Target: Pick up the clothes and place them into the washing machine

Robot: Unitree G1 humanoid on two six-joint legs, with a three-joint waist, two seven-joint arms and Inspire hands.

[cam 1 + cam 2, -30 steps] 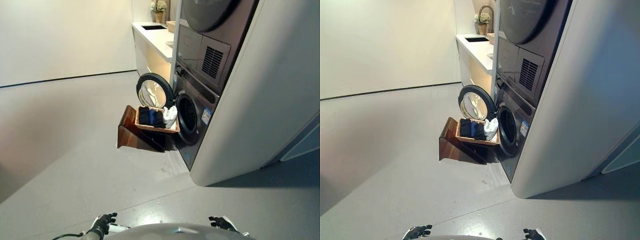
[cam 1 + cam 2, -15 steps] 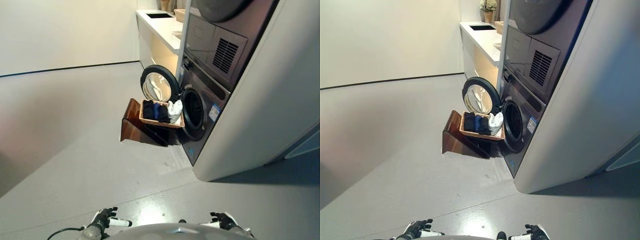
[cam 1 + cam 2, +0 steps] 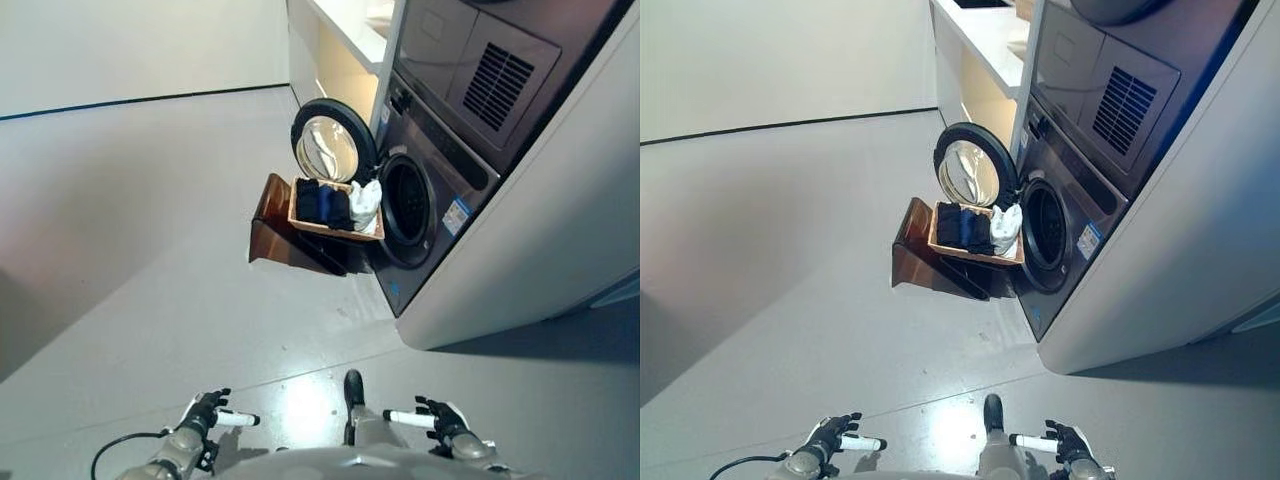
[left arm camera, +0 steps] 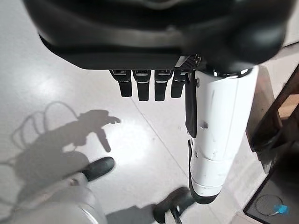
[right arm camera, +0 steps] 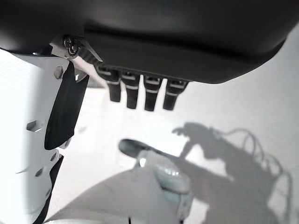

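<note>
Both hands now show more fully at the bottom of the head views than a second ago, while the whole scene has shifted with the camera and the basket and machine keep their places relative to each other. Left hand (image 3: 205, 412) hangs low at the robot's left side, fingers (image 4: 139, 87) straight and relaxed, white-covered thumb out, holding nothing. Right hand (image 3: 440, 418) hangs likewise at the right side, fingers (image 5: 132, 91) loose and empty. Grey floor (image 3: 150, 250) lies under both, well apart from the laundry.

Farther ahead, the clothes (image 3: 335, 203) lie in a wooden basket (image 3: 333, 230) that sits on a brown stand (image 3: 285, 240): dark navy pieces side by side, a white piece (image 3: 365, 203) bunched at the end nearest the machine. The row's long axis runs toward the washing machine (image 3: 440, 190) drum opening (image 3: 407, 201), just beside the basket. Its round door (image 3: 330, 150) stands swung open behind the basket. A dryer (image 3: 495, 60) is stacked above, a white counter (image 3: 345, 30) beyond.
</note>
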